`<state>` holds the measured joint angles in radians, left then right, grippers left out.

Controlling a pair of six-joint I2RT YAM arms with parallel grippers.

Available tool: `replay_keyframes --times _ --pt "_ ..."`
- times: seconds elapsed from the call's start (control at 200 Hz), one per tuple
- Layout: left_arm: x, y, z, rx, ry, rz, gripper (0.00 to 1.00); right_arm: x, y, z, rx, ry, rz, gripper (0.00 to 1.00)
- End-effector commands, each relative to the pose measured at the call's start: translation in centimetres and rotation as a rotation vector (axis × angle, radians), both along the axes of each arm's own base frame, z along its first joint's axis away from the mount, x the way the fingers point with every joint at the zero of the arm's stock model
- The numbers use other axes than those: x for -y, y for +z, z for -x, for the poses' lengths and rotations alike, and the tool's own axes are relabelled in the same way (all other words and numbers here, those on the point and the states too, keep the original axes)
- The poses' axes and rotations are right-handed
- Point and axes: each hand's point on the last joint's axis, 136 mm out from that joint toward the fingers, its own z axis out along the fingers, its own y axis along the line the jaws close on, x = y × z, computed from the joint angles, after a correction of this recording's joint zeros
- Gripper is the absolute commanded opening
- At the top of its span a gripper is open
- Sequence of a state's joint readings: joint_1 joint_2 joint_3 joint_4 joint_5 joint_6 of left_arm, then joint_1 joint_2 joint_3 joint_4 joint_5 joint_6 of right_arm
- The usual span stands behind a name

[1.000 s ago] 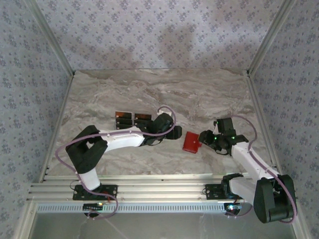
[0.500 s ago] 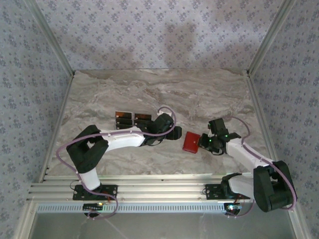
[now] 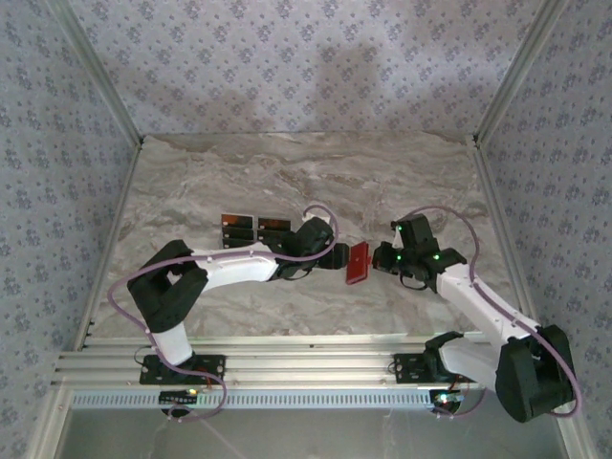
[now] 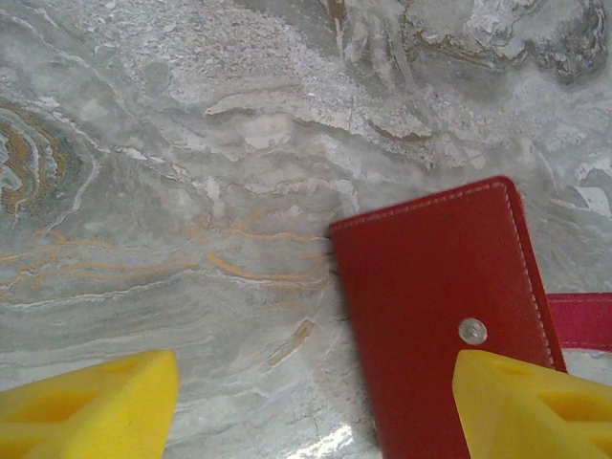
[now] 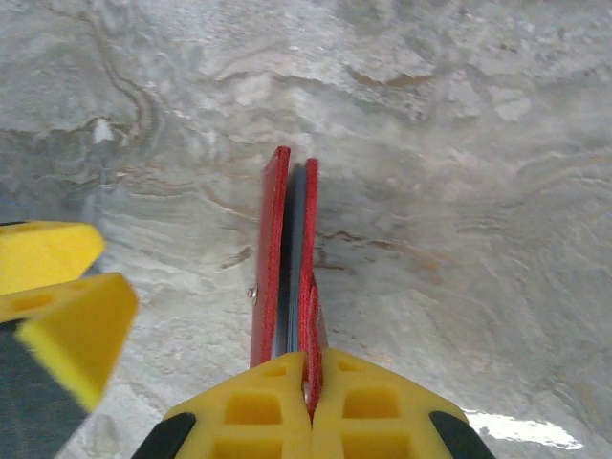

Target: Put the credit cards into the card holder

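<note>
The red card holder (image 3: 357,262) stands tipped up on its edge at mid-table. My right gripper (image 3: 381,260) is shut on its snap tab. In the right wrist view the card holder (image 5: 277,249) is edge-on, with a pale grey-blue gap between its two red flaps, and the gripper (image 5: 308,371) pinches the thin red tab. My left gripper (image 3: 337,254) is open right beside it. Its wrist view shows the holder's red face (image 4: 440,296) with a metal snap stud (image 4: 471,331) between the spread yellow fingertips (image 4: 545,406). Several dark credit cards (image 3: 254,229) lie flat behind the left arm.
The marble tabletop (image 3: 287,172) is bare toward the back, with patterned walls around it. The left arm's forearm (image 3: 229,268) stretches across the near-left table. The left gripper's yellow fingers (image 5: 57,287) sit close on the left in the right wrist view.
My right gripper has closed on the card holder's tab and moved left, tipping the holder from flat onto its edge beside the left gripper. The left arm has stayed still.
</note>
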<state>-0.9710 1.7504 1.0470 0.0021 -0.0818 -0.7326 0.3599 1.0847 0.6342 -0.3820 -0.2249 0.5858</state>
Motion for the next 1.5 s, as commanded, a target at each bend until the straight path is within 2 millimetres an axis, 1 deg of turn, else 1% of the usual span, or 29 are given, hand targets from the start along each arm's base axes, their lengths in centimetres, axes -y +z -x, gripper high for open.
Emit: replay_keyframes --times 0.0,0.23,0.47,0.685,0.815,0.949,1.369,1.494 --pt "1.0 1.5 0.1 0.018 -0.035 0.018 0.76 -0.4 0.6 0.3 -0.014 0.007 -0.007 0.0" --pt "0.9 0.9 0.1 0.013 -0.03 0.008 0.76 -0.4 0.3 0.4 -0.02 0.008 -0.006 0.0" --pt "1.0 0.8 0.0 0.015 -0.029 0.005 0.76 -0.6 0.8 0.4 -0.011 0.012 -0.018 0.0" --pt "1.6 1.7 -0.3 0.028 -0.037 0.023 0.76 -0.9 1.2 0.3 -0.004 0.016 -0.025 0.0" --pt "2.3 2.5 -0.5 0.037 -0.048 0.041 0.76 -1.0 1.2 0.2 -0.002 0.017 -0.025 0.0" --pt "2.9 2.9 -0.7 0.037 -0.057 0.049 0.76 -1.1 1.2 0.2 -0.002 0.021 -0.024 0.0" --pt "4.7 2.4 -1.0 0.017 -0.08 0.061 0.76 -1.3 1.5 0.2 0.005 0.027 -0.03 0.0" --pt "4.8 1.7 -1.0 0.002 -0.083 0.048 0.76 -1.4 1.5 0.2 0.006 0.029 -0.028 0.0"
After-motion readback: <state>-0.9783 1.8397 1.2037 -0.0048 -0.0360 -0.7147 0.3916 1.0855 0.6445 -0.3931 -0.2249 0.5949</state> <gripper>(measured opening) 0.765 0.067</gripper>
